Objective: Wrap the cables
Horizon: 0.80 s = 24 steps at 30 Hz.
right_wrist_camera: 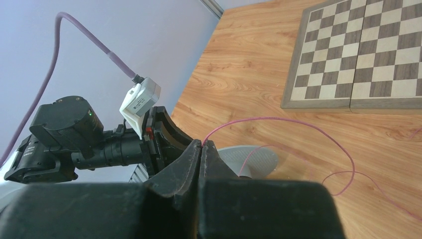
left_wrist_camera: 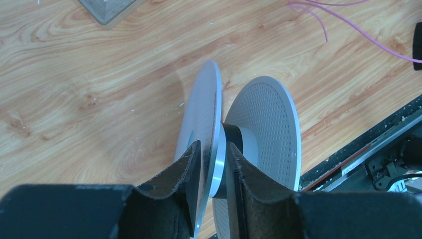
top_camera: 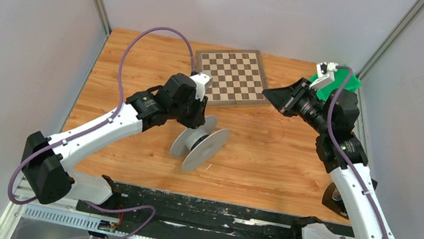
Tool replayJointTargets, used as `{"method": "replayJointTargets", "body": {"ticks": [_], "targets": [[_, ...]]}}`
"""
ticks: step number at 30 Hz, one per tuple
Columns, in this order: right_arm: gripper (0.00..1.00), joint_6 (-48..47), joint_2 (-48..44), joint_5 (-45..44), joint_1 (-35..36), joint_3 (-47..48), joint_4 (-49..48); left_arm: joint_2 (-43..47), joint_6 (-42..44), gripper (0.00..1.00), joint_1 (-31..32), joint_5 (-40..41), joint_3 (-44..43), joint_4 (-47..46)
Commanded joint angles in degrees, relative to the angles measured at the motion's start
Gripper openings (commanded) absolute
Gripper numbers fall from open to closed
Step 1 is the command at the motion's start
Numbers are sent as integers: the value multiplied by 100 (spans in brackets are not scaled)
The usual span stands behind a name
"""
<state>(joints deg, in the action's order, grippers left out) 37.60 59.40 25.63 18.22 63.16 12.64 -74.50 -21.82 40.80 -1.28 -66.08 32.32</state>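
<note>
A grey spool with two round flanges lies tilted on the wooden table. My left gripper is slightly open around one flange; its fingers stand either side of the rim, with the perforated second flange just right of them. A thin pink cable runs in loops across the table to the spool's hub. My right gripper is shut on that cable, which leaves at the fingertips. In the top view it hangs raised right of the chessboard. The cable also shows in the left wrist view.
An unfolded chessboard lies at the back centre. A green object sits at the back right corner. A dark round object stands by the right arm. Grey walls close in both sides; a black rail runs along the near edge.
</note>
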Motion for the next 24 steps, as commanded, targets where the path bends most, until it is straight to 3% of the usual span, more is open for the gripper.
{"method": "replayJointTargets", "body": {"ticks": [1, 3, 8, 10, 12, 15, 19, 24], "targets": [[0, 72, -74, 22, 78, 345, -123, -23, -85, 34, 26, -29, -255, -89], [0, 121, -64, 78, 105, 410, -117, -19, -85, 38, 29, -6, -260, -93], [0, 153, 15, 190, 199, 644, -122, 216, -122, 61, 25, 103, -105, -447], [0, 92, 105, 268, 208, 741, -110, 383, 38, 66, 25, 40, -86, -673], [0, 83, 200, 468, 208, 868, -76, 492, 633, 69, 25, -207, -169, -831], [0, 257, 362, 878, 209, 1006, -112, 547, 1528, 70, 25, -1262, -243, -969], [0, 367, 458, 1322, 251, 1028, -198, 699, 3354, 75, 31, -2688, 124, -1213], [0, 378, 458, 1454, 317, 984, -209, 968, 4080, 76, 34, -2727, 522, -1886]]}}
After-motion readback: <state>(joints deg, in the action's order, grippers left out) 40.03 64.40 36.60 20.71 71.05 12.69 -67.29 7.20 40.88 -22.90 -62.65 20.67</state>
